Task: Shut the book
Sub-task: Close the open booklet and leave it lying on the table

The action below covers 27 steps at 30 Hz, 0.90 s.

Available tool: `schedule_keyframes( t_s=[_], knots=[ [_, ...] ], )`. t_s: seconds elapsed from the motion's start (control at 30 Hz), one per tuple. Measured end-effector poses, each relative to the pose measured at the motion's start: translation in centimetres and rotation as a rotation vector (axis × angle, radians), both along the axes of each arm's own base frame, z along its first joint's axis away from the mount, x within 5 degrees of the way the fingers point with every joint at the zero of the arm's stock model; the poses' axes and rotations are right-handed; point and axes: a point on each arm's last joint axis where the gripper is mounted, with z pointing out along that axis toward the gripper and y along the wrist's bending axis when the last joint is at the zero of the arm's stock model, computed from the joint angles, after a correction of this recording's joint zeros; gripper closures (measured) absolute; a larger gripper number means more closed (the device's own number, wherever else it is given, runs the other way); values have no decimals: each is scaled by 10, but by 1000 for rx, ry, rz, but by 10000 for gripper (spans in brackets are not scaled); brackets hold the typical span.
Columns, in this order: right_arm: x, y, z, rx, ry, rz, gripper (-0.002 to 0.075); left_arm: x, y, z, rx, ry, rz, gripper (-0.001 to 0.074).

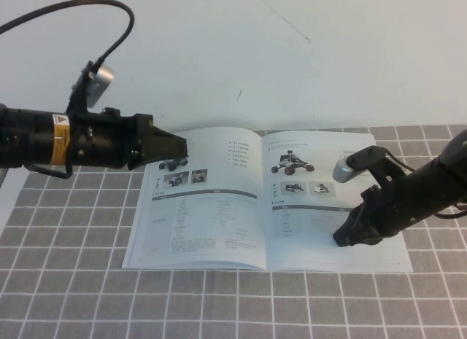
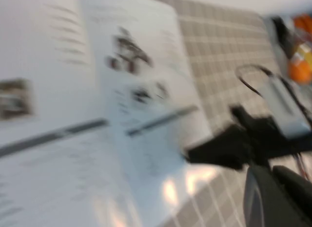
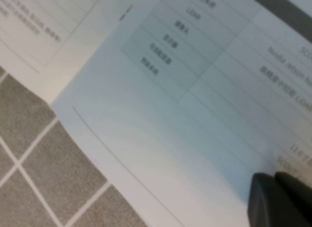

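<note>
From the high view, the book (image 1: 219, 208) lies fully open and flat on the checked cloth (image 1: 73, 295), with both pages face up. The left gripper (image 1: 175, 145) hangs just above the far part of the left-hand page. The book's spine is ahead of its tip, toward the robot's right, and most of that page spreads out on its near side. Whether it is open or closed I cannot tell, and nothing shows in its hold. The right gripper (image 1: 344, 237) is tipped down onto the near part of the right-hand page. The spine is off to its left and the page's outer edge is close on its right.

The left wrist view is smeared. The printed pages (image 2: 73, 139) fill the space beneath and ahead of that gripper, and the other arm's dark tip shows beyond them at the far edge of the page (it adds nothing about the left gripper's opening).

In the right wrist view, the right gripper's dark fingertips (image 3: 280, 200) sit pressed together against the paper with no gap between them. No page is pinched there as far as I can see. The page corner and bare cloth lie a little beyond the tip.

I judge the closing not yet begun, as no leaf is raised. One side has yet to be lifted and folded over the spine onto the other.
</note>
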Motion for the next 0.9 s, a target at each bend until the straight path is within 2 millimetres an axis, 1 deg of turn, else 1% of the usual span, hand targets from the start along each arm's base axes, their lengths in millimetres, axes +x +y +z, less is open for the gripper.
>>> schedule_keyframes(
  t_s=[0.13,0.43,0.53,0.6,0.67,0.8,0.9],
  knots=[
    [0,0,0,-3,-3,-1,729,-13,-22,3,-34,-25,-172,736],
    [0,-1,0,-10,-5,6,729,-34,-76,4,-40,-31,-347,736],
    [-1,-1,0,-9,0,11,729,-41,-88,10,-32,-56,-371,736],
    [0,0,0,-9,-2,11,729,-38,-91,17,17,-121,-297,736],
    [-1,0,0,-7,1,14,729,-30,-86,27,87,-208,-160,736],
    [-2,0,0,-7,10,22,729,-11,-59,54,295,-453,196,737],
    [-2,0,0,-5,13,25,729,-8,-38,75,464,-626,379,737]
  ],
)
